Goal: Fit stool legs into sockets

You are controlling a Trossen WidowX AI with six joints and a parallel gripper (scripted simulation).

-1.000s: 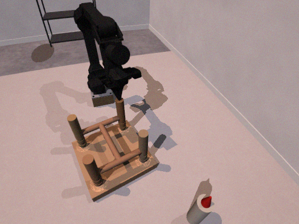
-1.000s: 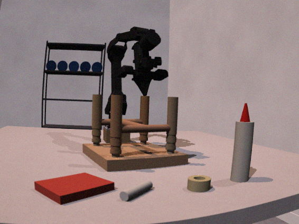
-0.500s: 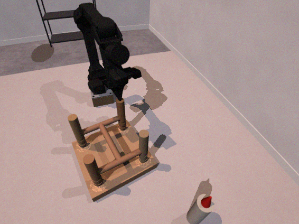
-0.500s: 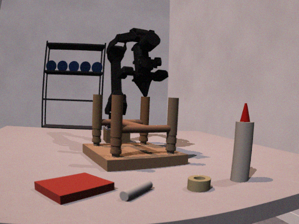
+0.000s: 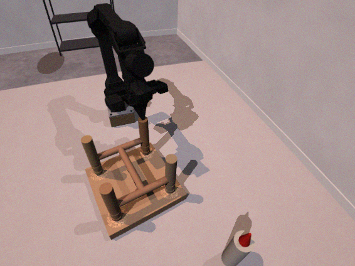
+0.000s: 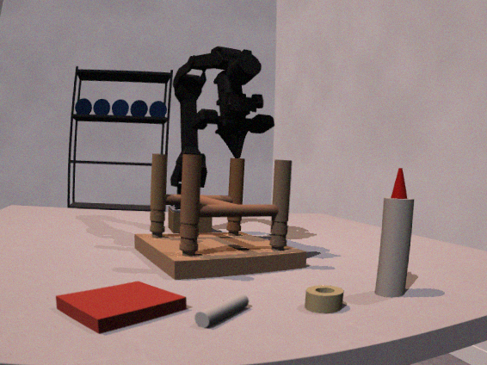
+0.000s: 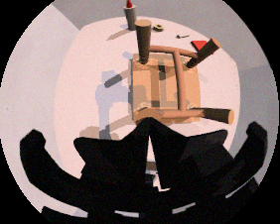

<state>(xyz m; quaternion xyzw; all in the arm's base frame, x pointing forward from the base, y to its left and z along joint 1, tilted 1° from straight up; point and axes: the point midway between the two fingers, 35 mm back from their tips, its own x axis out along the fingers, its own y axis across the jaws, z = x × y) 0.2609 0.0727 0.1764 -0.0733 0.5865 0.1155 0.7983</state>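
Nearest in the exterior view lie the bystanders on the table (image 6: 430,318): a red slab (image 6: 120,303), a short grey rod (image 6: 221,311), a tan ring (image 6: 324,298) and, off to the right, a grey post (image 6: 393,247) with a red cone (image 6: 398,184) on top; all of them sit well apart from the stool and none touches it. Behind them the stool rests upside down, its square seat (image 6: 224,260) flat on the table, with four legs standing upright at the corners: the near leg (image 6: 190,202), the left leg (image 6: 157,194), the right leg (image 6: 280,202) and the far leg (image 6: 236,194), tied together by crossbars (image 6: 232,208). Each leg appears to sit in its socket with its ringed shoulder at or close to the seat, so the fitting looks largely done, though whether the far leg is fully home cannot be read at this size. Directly above that far leg the tool (image 6: 237,151) points straight down with its fingers pressed together and nothing between them, its tip at or just over the leg's end face; contact cannot be told for sure. This reads as a seating push or a check. What is left is to lift the arm away and end clear of the stool. A black shelf rack (image 6: 125,75) stands by the back wall.
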